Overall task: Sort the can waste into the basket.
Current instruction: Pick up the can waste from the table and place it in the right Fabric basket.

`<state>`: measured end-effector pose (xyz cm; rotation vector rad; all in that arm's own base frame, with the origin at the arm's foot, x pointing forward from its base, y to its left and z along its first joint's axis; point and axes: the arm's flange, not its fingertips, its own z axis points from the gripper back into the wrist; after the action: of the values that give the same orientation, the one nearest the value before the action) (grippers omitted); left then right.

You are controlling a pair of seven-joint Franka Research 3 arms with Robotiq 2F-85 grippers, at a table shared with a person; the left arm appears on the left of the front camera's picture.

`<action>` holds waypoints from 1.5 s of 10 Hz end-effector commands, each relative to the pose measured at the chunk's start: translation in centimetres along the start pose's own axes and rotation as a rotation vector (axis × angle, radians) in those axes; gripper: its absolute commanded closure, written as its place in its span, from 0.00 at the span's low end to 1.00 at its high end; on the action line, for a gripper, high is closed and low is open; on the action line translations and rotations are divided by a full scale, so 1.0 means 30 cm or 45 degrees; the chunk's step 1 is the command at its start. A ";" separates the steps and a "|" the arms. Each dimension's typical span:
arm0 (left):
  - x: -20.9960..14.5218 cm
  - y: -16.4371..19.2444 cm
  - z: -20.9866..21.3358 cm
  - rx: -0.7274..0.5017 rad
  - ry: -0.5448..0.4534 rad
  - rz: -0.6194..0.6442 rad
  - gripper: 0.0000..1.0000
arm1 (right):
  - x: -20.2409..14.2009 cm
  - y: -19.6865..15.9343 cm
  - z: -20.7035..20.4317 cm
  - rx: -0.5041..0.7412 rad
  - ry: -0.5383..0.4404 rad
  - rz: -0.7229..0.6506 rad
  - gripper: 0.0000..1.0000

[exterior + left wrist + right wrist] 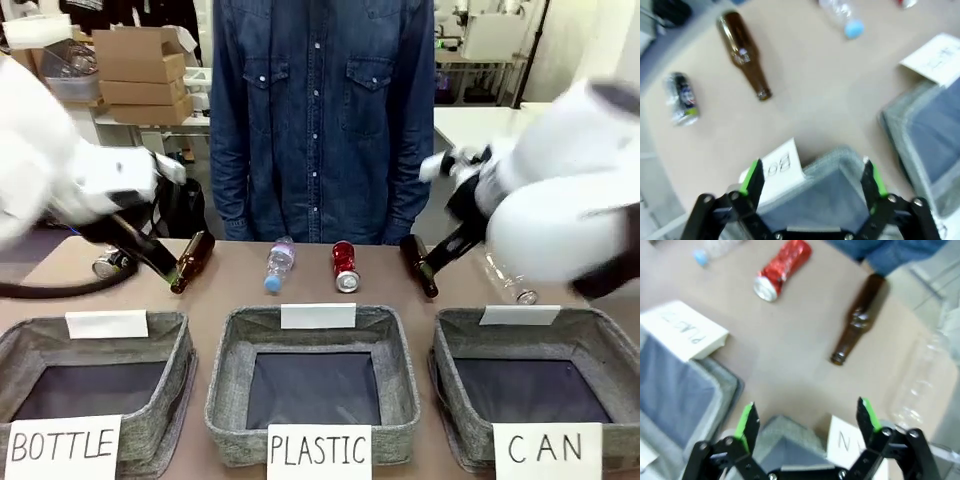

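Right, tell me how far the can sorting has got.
Nothing is done yet: the CAN basket holds no can. Nothing is in hand: the left gripper and right gripper are both open and empty. Left: the red can and the black can both lie on the table.

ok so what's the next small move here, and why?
Probably send the right gripper forward to the red can: its jaws stand open and empty above the rim of the CAN basket, and that can lies on its side on the table just ahead.
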<state>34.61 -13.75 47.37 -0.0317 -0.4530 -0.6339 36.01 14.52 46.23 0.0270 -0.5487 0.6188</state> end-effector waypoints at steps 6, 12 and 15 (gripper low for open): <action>-0.101 -0.093 0.411 0.159 -0.101 -0.084 0.00 | -0.019 0.072 0.416 0.009 -0.190 0.062 0.00; -0.337 0.354 0.332 -1.480 -0.376 0.239 0.00 | -0.223 -0.321 0.390 1.563 -0.111 -0.925 0.00; -0.356 0.423 0.230 -1.684 -0.708 0.591 0.00 | -0.266 -0.411 0.341 1.668 -0.196 -1.118 0.00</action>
<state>30.27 4.68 50.61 -1.3209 -0.4865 -0.6137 31.20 -1.94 52.97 1.2923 -0.3112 0.3562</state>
